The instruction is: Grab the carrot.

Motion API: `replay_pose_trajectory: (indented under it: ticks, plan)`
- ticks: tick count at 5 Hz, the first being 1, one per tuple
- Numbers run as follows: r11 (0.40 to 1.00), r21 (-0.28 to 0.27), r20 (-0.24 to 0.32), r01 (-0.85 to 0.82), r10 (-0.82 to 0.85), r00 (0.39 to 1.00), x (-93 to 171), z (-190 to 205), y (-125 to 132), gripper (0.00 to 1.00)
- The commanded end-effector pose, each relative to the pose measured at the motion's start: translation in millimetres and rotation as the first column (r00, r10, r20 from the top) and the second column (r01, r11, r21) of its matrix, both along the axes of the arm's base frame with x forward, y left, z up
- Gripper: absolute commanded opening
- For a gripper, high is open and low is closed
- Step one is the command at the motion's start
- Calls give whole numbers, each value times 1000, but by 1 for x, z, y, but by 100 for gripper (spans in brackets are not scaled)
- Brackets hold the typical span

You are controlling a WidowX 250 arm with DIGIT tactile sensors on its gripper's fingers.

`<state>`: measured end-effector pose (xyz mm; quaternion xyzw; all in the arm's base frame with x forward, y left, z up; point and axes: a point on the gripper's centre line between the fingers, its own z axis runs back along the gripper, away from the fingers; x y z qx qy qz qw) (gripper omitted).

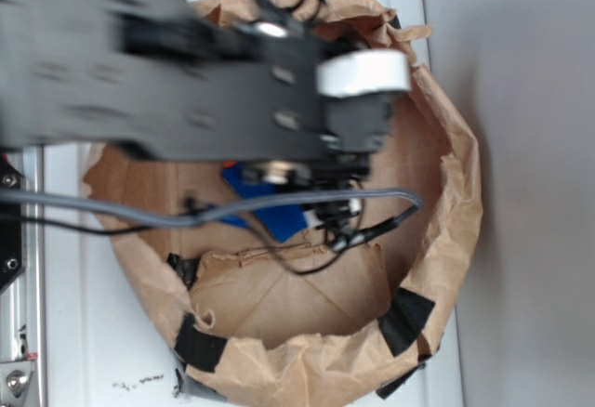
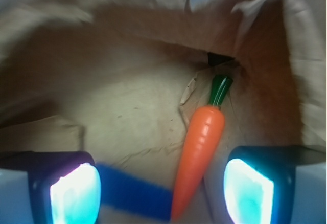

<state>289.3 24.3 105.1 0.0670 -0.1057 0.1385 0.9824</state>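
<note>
Brown crumpled paper bag (image 1: 446,203) hides the carrot under the black arm in exterior view, blue block (image 1: 270,214) peeking; wrist view: glossy orange toy carrot (image 2: 200,152) lies between the spread pincer (image 2: 162,188) pads, lined up for closing.

The two fingers (image 2: 249,191) stand apart, and the carrot (image 2: 200,150) lies in the gap between them, nearer to the right one, with open brown floor on its left side. The blue block (image 2: 134,193) lies just beside the carrot's tip and fills the low left part of this gap. The crumpled paper wall (image 2: 276,88) rises near the stem end, so room there is narrow.
</note>
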Motion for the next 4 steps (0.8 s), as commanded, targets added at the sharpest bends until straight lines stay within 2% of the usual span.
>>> replay_pose_trajectory:
  ticks: [1,3,4]
  plan:
    - [1000,4,67,-25,24,997,10,19,10,100]
    - [1000,4,67,-25,24,997,10,19,10,100]
    - [1000,-20,-5,-13,13,1000,7,13,21,100]
